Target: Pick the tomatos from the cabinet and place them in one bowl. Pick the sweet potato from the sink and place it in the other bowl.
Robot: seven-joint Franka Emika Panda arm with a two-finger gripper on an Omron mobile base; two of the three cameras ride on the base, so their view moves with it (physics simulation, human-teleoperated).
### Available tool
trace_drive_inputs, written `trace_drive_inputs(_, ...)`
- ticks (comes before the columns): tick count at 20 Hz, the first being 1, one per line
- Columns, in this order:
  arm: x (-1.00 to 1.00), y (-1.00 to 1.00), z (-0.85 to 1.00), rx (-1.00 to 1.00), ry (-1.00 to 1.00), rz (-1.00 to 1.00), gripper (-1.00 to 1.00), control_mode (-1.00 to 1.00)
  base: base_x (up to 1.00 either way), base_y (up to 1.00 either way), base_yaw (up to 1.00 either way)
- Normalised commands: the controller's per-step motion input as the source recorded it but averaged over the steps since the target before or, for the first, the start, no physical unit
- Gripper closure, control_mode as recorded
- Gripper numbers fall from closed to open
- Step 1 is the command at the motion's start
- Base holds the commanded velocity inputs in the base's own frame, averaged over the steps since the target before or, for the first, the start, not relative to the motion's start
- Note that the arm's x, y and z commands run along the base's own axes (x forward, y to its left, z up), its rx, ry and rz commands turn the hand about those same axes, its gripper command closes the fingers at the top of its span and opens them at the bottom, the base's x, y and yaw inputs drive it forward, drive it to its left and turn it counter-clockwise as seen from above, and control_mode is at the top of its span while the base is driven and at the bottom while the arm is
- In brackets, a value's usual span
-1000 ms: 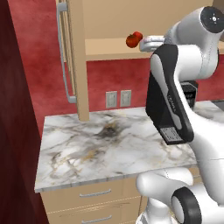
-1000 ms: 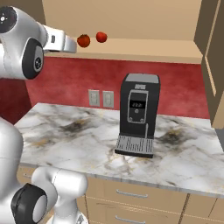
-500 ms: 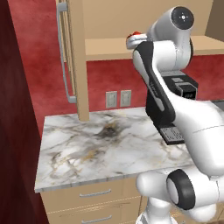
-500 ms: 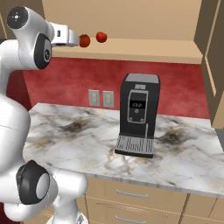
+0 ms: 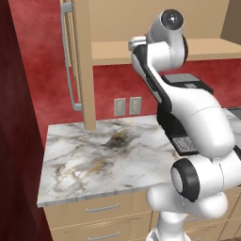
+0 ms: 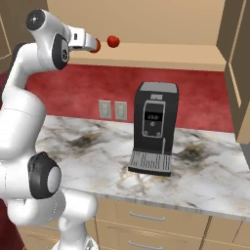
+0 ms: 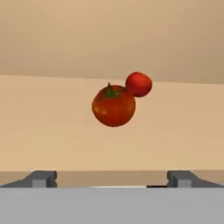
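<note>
Two red tomatos lie on the open cabinet's shelf (image 6: 161, 51). The near tomato (image 7: 113, 106) has a green stem and lies straight ahead of my gripper (image 7: 113, 179), a short way off. The far tomato (image 7: 139, 84) sits just behind it to the right. From the right base view, my gripper (image 6: 93, 45) reaches toward the near tomato (image 6: 98, 45), with the far tomato (image 6: 113, 41) beyond. The jaws stand open and hold nothing. The cabinet door (image 5: 87, 70) with its silver handle (image 5: 70, 61) hangs open at left. The bowls, sink and sweet potato are out of view.
A black coffee machine (image 6: 154, 127) stands on the marble counter (image 6: 97, 156) below the shelf. Two wall outlets (image 5: 127, 106) sit on the red backsplash. Drawers (image 6: 146, 224) run under the counter. A dark red wall (image 5: 19, 141) borders the left.
The arm has straightened upward and pushed the hand along the shelf toward the tomatos, so the near one is now a short way ahead of the fingertips. The jaws stayed open; the tomatos have not moved.
</note>
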Motion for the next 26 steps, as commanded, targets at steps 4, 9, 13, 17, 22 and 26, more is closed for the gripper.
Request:
trace_drive_inputs(4,0.59,-0.04,0.01,0.0,0.13,-0.05,-1.0,-1.0,0.0,0.0,0.0)
trace_drive_inputs(9,0.58,-0.06,0.0,0.0,0.11,-0.04,-1.0,-1.0,0.0,0.0,0.0)
trace_drive_inputs(13,0.61,-0.03,-0.12,0.0,0.07,-0.03,-1.0,-1.0,0.0,0.0,0.0)
trace_drive_inputs(17,0.51,0.0,-0.21,0.0,0.02,0.0,-1.0,-1.0,0.0,0.0,0.0)
trace_drive_inputs(22,0.41,0.0,-0.14,0.0,0.0,0.0,-1.0,-1.0,0.0,0.0,0.0)
trace_drive_inputs(26,0.03,0.0,-0.16,0.0,0.0,0.0,1.0,-1.0,0.0,0.0,0.0)
